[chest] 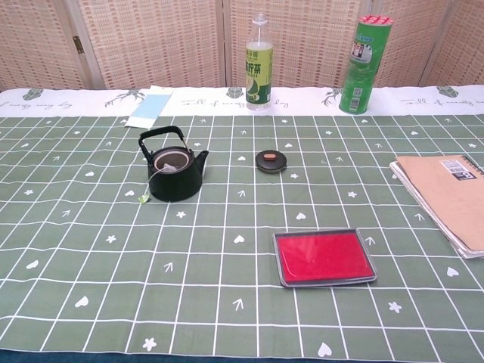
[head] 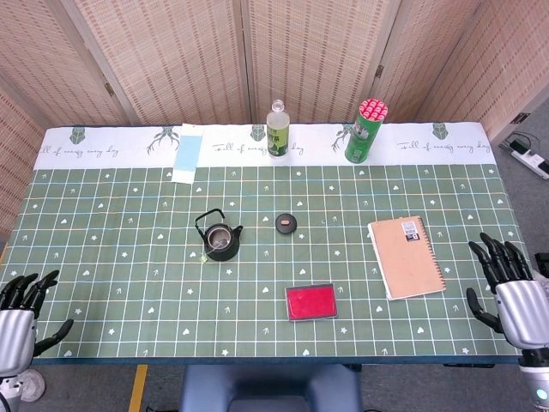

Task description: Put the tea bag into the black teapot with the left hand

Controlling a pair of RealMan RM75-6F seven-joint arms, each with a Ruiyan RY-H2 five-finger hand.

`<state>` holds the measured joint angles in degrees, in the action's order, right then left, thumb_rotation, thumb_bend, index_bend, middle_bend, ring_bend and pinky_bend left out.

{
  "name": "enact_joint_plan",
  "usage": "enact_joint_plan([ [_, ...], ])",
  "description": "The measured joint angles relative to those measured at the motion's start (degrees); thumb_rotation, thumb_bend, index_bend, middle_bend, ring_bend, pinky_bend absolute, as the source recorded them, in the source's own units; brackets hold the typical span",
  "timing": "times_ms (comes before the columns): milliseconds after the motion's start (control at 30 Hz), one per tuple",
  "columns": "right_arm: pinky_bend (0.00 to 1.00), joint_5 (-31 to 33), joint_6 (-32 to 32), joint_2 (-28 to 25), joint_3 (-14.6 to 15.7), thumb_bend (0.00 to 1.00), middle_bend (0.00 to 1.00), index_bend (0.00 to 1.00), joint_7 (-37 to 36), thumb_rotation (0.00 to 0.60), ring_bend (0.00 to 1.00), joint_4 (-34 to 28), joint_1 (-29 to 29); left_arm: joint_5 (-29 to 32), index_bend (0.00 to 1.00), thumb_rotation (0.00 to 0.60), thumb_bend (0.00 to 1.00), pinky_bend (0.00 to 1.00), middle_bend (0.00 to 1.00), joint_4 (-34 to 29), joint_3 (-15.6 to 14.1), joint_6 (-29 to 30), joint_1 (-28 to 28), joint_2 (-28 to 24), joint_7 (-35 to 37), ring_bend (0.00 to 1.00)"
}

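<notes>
A black teapot (chest: pixel 173 173) stands lidless, its tea bag tag (chest: pixel 143 198) hanging beside it.

The left hand (head: pixel 17 322) hangs off the near left corner of the table (head: pixel 103 283), palm down, fingers spread apart and holding nothing. The right hand (head: pixel 515 296) sits at the table's near right corner, just past its edge, dark fingers fanned upward and apart, also empty. Neither hand appears in the chest view.
</notes>
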<state>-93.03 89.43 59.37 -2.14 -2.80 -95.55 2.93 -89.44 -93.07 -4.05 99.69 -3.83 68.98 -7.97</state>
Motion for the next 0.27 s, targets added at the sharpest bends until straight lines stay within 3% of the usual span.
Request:
enact_joint_plan([
  [267,0.00,-0.05,-0.96,0.36,0.30,0.51,0.00,0.00,0.94,0.600,0.00,-0.06,0.34,1.66,0.12,0.600,0.16,0.13,0.24,-3.89,0.15,-5.81,0.49,-1.67,-2.04,0.11],
])
